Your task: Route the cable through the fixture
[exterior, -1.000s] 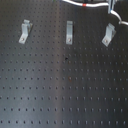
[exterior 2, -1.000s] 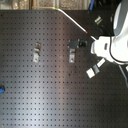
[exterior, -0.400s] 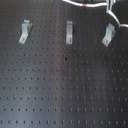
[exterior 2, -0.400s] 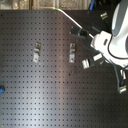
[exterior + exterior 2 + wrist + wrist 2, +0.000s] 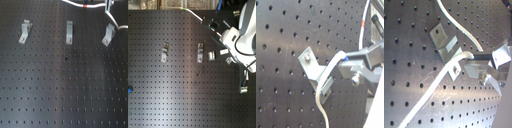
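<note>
- A dark perforated breadboard (image 5: 64, 85) fills both exterior views, with three silver-grey metal clip brackets bolted in a row along its far side in the first exterior view.
- In the first exterior view, the slanted bracket (image 5: 24, 31) at the first exterior view's left and the straighter upright clip (image 5: 70, 32) in the middle stand bare, well apart from each other.
- The third bracket, the fixture (image 5: 108, 34), stands at the first exterior view's right, with the white cable (image 5: 75, 4) running down to its forked top.
- The cable's short red band (image 5: 87, 6) shows near the upper edge of the first exterior view, on the stretch of cord above the board.
- In the second exterior view, the white Panda arm (image 5: 245, 30) leans in from the second exterior view's right, and the cable (image 5: 203, 21) runs as a taut line from the board's upper edge toward the arm's head.
- The gripper (image 5: 479, 64) is closed on the cable in the second wrist view, the cord entering between the grey fingers (image 5: 479, 59) just beside the fixture (image 5: 445, 39).
- In the first wrist view the cable (image 5: 320, 97) curves over the fixture (image 5: 312, 64) and hangs below it, touching the bracket's edge; whether it sits inside the fork cannot be told.
- A small blue object (image 5: 130, 90) lies at the second exterior view's left edge, well apart from the brackets.
</note>
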You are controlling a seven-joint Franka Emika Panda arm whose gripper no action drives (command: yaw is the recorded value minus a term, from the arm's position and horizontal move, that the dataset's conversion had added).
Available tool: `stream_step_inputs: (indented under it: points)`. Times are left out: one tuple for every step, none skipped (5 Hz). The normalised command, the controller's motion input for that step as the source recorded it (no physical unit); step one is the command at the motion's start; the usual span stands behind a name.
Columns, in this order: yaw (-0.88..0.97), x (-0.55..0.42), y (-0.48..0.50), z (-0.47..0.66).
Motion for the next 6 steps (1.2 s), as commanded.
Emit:
stream_step_inputs:
  points:
    - [0.95, 0.0, 0.0, 0.0]
    - [0.94, 0.02, -0.02, 0.0]
    - [0.92, 0.023, -0.028, 0.01]
    - [0.83, 0.004, -0.114, 0.07]
    - [0.39, -0.171, -0.316, 0.11]
    - [-0.41, -0.424, -0.061, 0.0]
